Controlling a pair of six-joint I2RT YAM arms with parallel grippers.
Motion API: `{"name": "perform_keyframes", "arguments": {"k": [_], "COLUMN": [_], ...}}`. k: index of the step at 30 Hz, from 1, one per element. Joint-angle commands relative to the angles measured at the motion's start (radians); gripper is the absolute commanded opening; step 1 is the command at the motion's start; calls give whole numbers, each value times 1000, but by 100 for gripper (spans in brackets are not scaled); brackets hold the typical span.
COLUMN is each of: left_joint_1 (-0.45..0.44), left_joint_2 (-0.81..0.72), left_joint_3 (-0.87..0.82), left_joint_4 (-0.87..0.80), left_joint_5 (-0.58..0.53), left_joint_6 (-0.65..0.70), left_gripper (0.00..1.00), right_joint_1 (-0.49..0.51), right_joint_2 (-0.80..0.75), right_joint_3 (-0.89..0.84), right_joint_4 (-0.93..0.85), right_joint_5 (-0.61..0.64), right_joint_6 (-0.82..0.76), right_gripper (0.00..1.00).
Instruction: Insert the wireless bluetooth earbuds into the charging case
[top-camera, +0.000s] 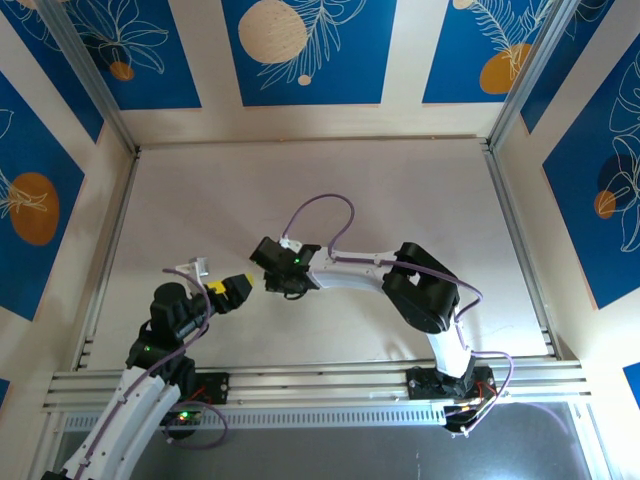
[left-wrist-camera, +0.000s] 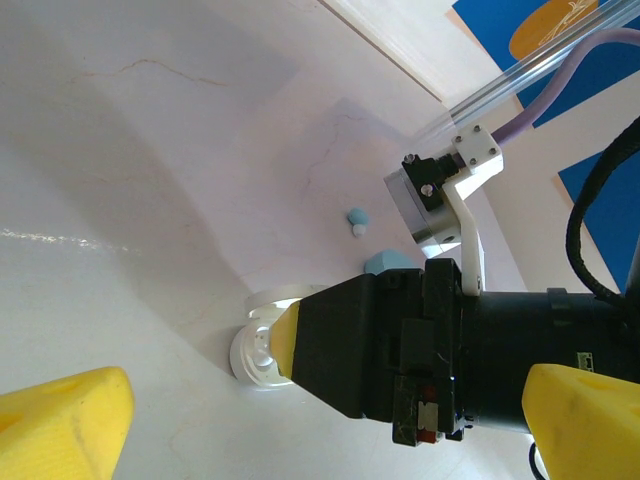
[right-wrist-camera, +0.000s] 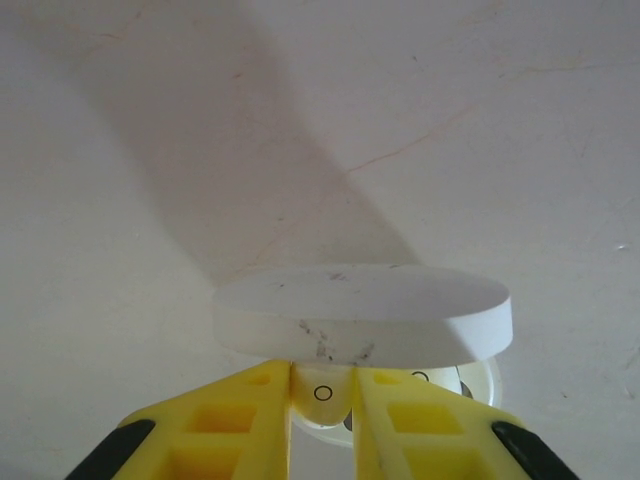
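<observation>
**White earbud poised at open charging case**

The left gripper (top-camera: 237, 289) stands spread wide and empty, with a loose pale blue earbud (left-wrist-camera: 356, 216) lying on the table (left-wrist-camera: 150, 150) just beyond it. The right gripper (right-wrist-camera: 322, 375) pinches a white earbud (right-wrist-camera: 322, 394) between nearly closed yellow fingers (right-wrist-camera: 250, 410). It is directly over the white charging case (right-wrist-camera: 360, 315), whose raised lid stands just ahead of the fingertips. The bud looks light, hard and slick, apt to pop free; a gentle hold across its rounded body seems safest.
</observation>
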Motion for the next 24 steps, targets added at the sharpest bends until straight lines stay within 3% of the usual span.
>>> {"name": "perform_keyframes", "arguments": {"k": [1, 24], "left_joint_1": [10, 10], "left_joint_2": [-10, -7], "left_joint_3": [11, 9], "left_joint_4": [1, 5], "left_joint_5": [12, 10], "left_joint_6": [11, 13], "left_gripper": [100, 100], "right_joint_1": [-3, -2], "right_joint_2": [4, -54], "right_joint_3": [28, -14], "right_joint_4": [-22, 27], "right_joint_5": [8, -25], "right_joint_6": [-12, -28], "right_gripper": [22, 28]}}
